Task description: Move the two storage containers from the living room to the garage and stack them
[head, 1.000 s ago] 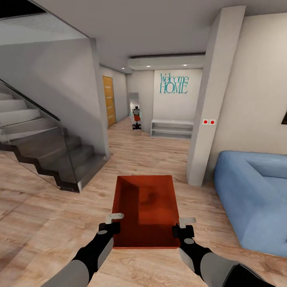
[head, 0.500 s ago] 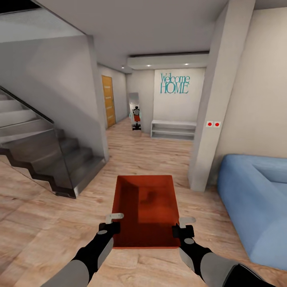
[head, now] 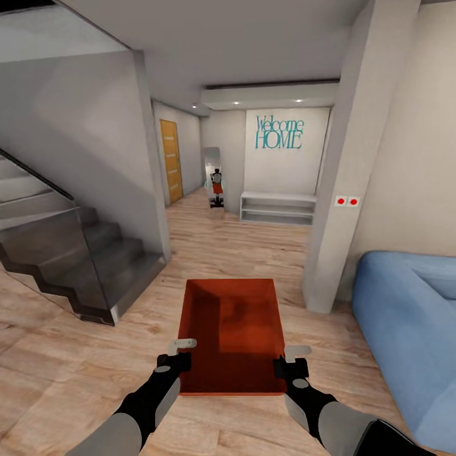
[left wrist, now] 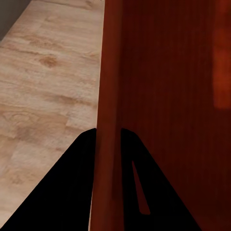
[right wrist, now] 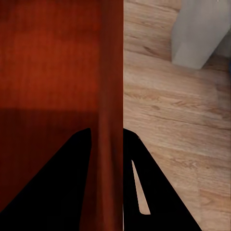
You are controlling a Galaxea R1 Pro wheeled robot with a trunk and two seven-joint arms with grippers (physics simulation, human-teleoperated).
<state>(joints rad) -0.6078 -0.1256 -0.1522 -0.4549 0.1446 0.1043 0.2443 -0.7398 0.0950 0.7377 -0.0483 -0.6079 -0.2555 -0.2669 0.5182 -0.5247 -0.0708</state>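
the whole view has drifted forward since a second ago: staircase [head: 69, 253] slides toward the left edge, blue sofa [head: 411, 329] toward the right, so the carry toward the garage progresses. orange container [head: 231, 335] sits lower centre, left gripper [head: 180, 352] and right gripper [head: 292, 358] each clamped on a side wall, arms extended forward.

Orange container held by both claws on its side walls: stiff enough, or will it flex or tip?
The storage container probably stays stiff: its wall looks straight between the left claw fingers. Likely light, empty inside. It could pitch forward, since both the left and the right claw hold near its rear end.
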